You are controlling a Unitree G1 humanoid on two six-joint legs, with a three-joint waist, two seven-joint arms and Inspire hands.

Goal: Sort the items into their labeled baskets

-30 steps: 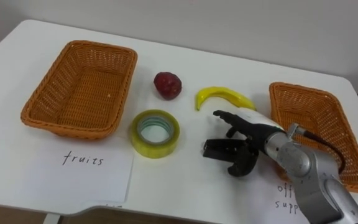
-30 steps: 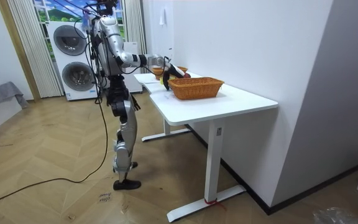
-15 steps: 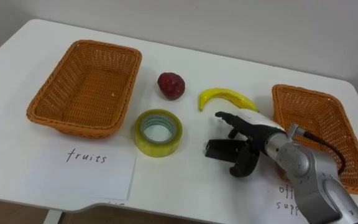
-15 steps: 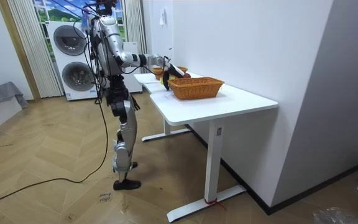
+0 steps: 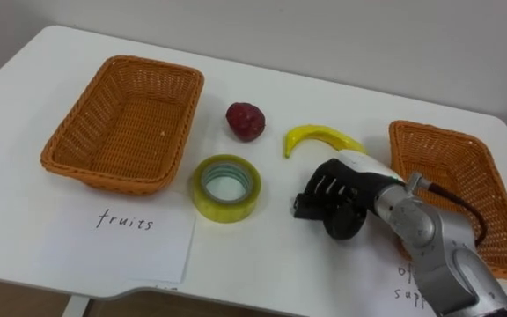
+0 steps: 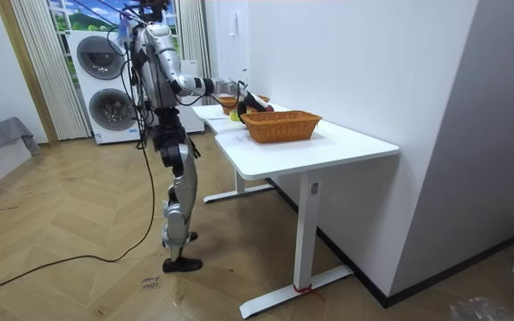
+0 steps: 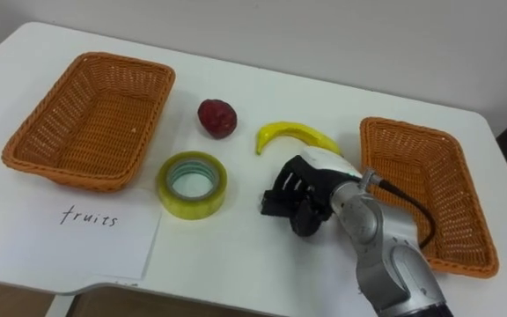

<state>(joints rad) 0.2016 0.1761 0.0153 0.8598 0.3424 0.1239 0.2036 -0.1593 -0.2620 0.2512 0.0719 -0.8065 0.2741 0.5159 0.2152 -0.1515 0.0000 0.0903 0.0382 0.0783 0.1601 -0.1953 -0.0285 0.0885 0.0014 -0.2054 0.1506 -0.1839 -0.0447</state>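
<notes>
The right hand [image 5: 346,198] was closing round a small black object [image 5: 301,209]. The object was boxy, matte and mostly covered.

Right hand [image 5: 341,195]: black fingers, white back shell. Forearm: silver-grey cylinder, black cable looping off the wrist. Torso silver-grey, legs mostly silver-grey
</notes>
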